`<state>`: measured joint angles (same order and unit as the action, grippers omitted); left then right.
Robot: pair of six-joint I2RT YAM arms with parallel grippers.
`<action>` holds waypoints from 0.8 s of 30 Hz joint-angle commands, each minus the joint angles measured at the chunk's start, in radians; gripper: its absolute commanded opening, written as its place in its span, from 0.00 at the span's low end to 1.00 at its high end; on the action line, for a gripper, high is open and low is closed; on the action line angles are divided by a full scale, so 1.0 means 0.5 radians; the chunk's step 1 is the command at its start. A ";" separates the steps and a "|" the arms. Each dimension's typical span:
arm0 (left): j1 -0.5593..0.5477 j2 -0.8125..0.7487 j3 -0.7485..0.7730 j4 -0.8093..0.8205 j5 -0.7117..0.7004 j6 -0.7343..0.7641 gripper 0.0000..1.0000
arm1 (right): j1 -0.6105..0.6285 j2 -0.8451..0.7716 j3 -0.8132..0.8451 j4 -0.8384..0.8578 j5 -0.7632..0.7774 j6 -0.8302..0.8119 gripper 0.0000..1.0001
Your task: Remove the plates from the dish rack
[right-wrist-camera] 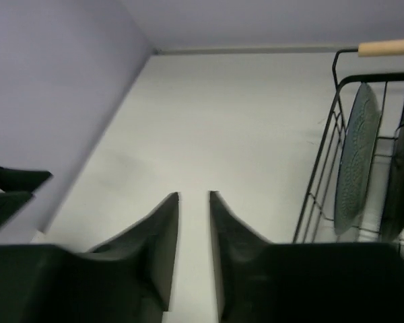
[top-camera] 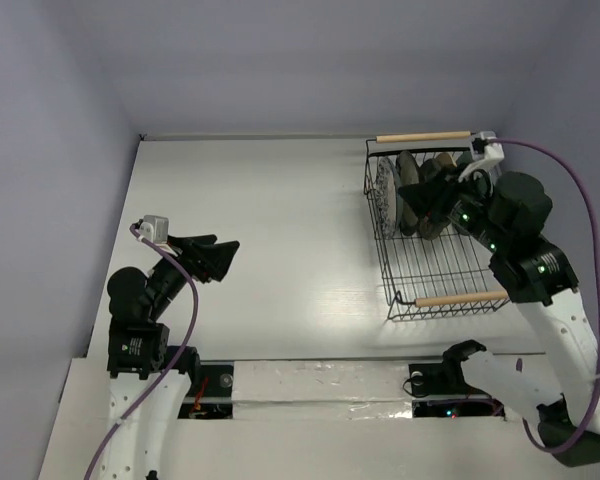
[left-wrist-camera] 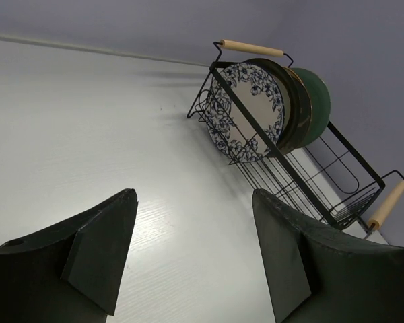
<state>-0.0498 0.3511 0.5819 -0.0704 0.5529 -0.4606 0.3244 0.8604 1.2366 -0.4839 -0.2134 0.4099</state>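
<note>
The black wire dish rack (top-camera: 435, 268) stands at the back right of the table. Plates stand on edge at its far end: a white one with blue flowers (left-wrist-camera: 246, 111) in front, a tan one with a dark rim (left-wrist-camera: 295, 111) behind it, then a teal one (left-wrist-camera: 318, 101). My right gripper (top-camera: 410, 195) hovers over the rack beside the plates; in the right wrist view my right gripper (right-wrist-camera: 194, 194) shows only a narrow gap with nothing in it. A plate (right-wrist-camera: 357, 155) shows edge-on to its right. My left gripper (top-camera: 225, 257) hangs wide open and empty over the table at the left, far from the rack.
The rack has wooden handles at the far end (top-camera: 423, 136) and the near end (top-camera: 460, 298). White table (top-camera: 280, 220) spreads between the two arms. Walls close in at the left and the back.
</note>
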 commanded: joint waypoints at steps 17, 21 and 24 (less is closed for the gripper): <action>0.011 -0.098 -0.020 0.101 -0.029 0.038 0.00 | 0.287 0.761 0.570 -0.348 1.151 -0.375 0.00; 0.011 -0.076 -0.020 0.098 -0.029 0.035 0.00 | 0.287 0.960 0.668 -0.397 1.243 -0.418 0.30; 0.011 -0.083 -0.023 0.101 -0.026 0.032 0.08 | 0.287 1.129 0.736 -0.431 1.307 -0.433 0.48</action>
<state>-0.0498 0.3019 0.5762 -0.0639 0.5407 -0.4496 0.4599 1.3731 1.5402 -0.6746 0.3645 0.2253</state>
